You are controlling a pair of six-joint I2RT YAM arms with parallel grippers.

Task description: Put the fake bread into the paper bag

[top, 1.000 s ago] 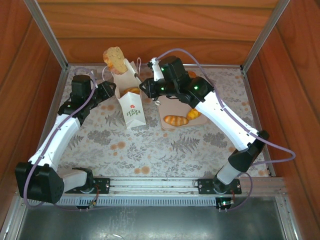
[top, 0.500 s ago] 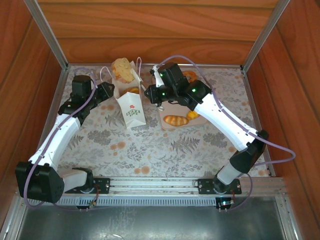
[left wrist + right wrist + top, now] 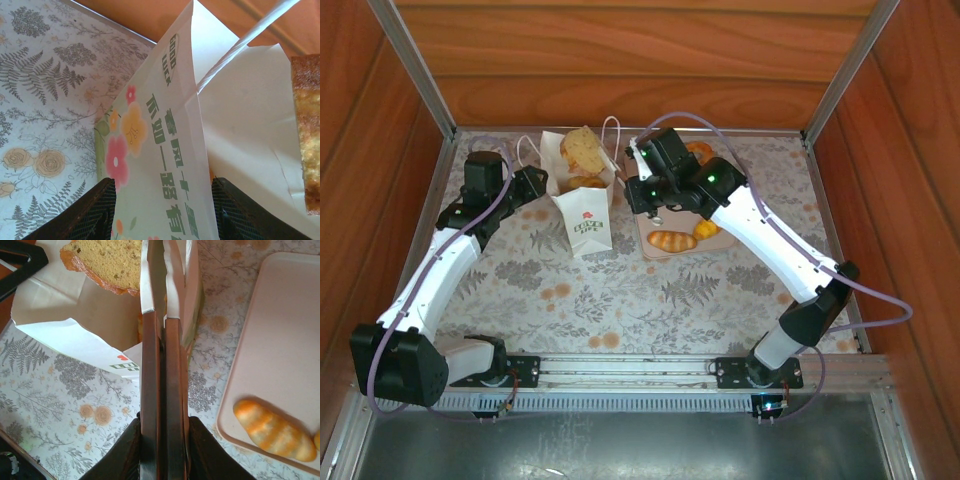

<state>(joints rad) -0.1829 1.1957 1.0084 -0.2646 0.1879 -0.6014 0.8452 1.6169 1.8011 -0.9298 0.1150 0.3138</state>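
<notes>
Since 1 second ago the big loaf (image 3: 582, 150) has dropped lower into the paper bag (image 3: 582, 205). My left gripper (image 3: 160, 210) is part open at the bag's printed wall. My right gripper (image 3: 161, 315) is squeezed together on tongs (image 3: 161, 270); a striped roll (image 3: 672, 240) lies on the tray (image 3: 655, 250).

Bread slice (image 3: 582, 150) blocking paper bag (image 3: 582, 215) mouth

A beige-pink tray (image 3: 654, 246) lies on the fern-patterned tablecloth (image 3: 620, 290).
</notes>
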